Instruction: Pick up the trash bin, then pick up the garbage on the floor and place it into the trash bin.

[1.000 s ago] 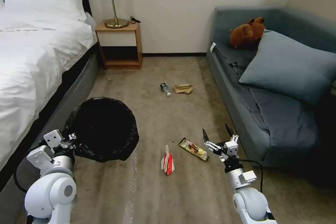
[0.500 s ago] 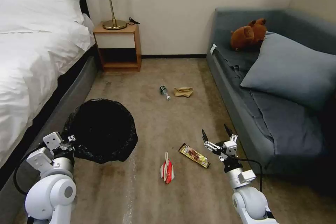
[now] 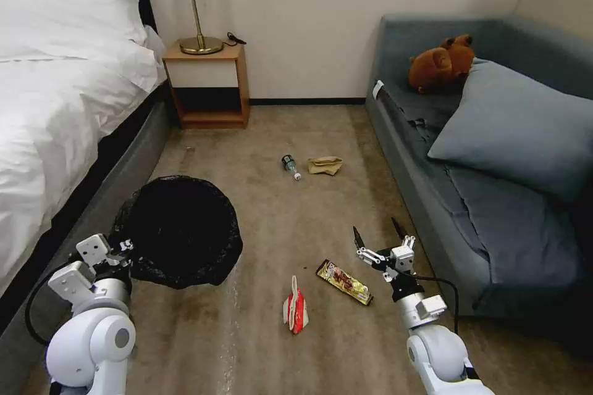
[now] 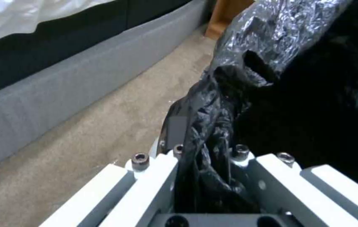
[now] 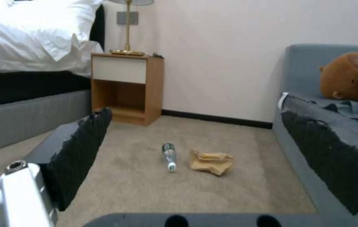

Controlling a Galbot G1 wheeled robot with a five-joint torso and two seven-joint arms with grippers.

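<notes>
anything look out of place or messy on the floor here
Yes. Four bits of litter lie loose on the carpet: a red-and-white packet and a snack wrapper near the open right pincer, plus a small bottle on its side beside crumpled paper farther off. The trash bin hangs from the left pincer by its liner.

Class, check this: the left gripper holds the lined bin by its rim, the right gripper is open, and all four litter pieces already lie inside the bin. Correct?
Not quite. The head view shows the packet, wrapper, bottle and paper on the floor. The left gripper does grip the bin; the right gripper is open.
</notes>
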